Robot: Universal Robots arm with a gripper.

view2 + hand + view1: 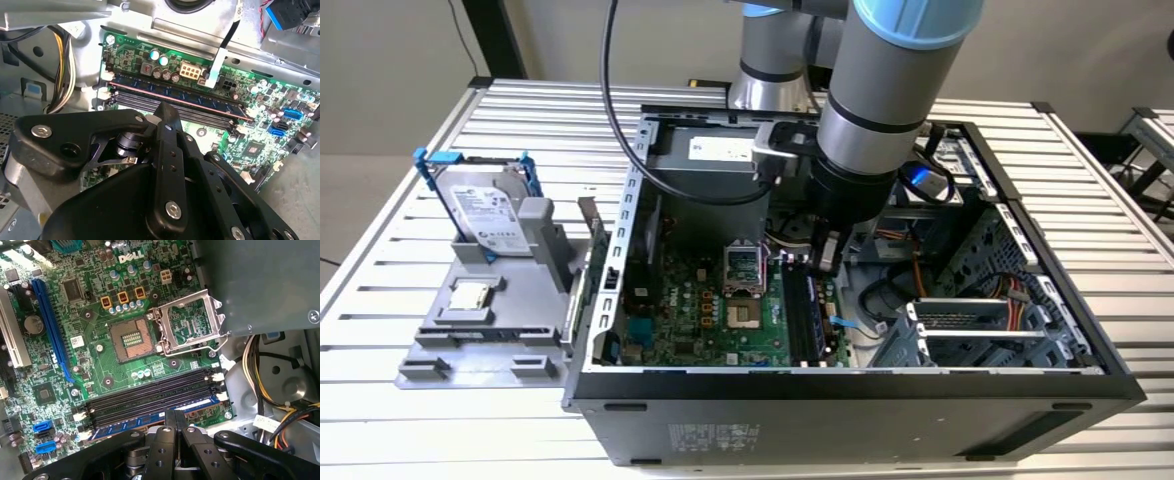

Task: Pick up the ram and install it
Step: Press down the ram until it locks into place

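- Ram (155, 416) sits in the slot of the motherboard (100, 360) closest to the gripper, a dark stick with a blue label, lying lengthwise beside three empty black slots (150, 397); in the second wrist view the ram (175, 95) runs along the slot row with its chips in a line.
- Gripper (175, 422) hangs just above the ram, its fingers (167, 437) pressed together with no gap showing between them; whether the tips touch the stick cannot be told, and they grasp nothing visible.
- In the exterior view the gripper (829, 262) is inside the open case (854, 385), beside the slots, with the arm (887, 90) covering the case's upper middle.
- The case holds the motherboard (707, 310), an open CPU socket (130, 338) with its metal frame (187, 322) swung up, coloured cables (260, 390) and a drive cage (981, 325) toward the exterior view's right.
- Beyond the case, at the exterior view's left, a grey fixture (487, 320) on the slatted table (400, 440) carries a hard drive (487, 215) standing upright in a blue frame and a small chip (470, 295).
- The arm's dark linkage blocks the near part of both wrist views.
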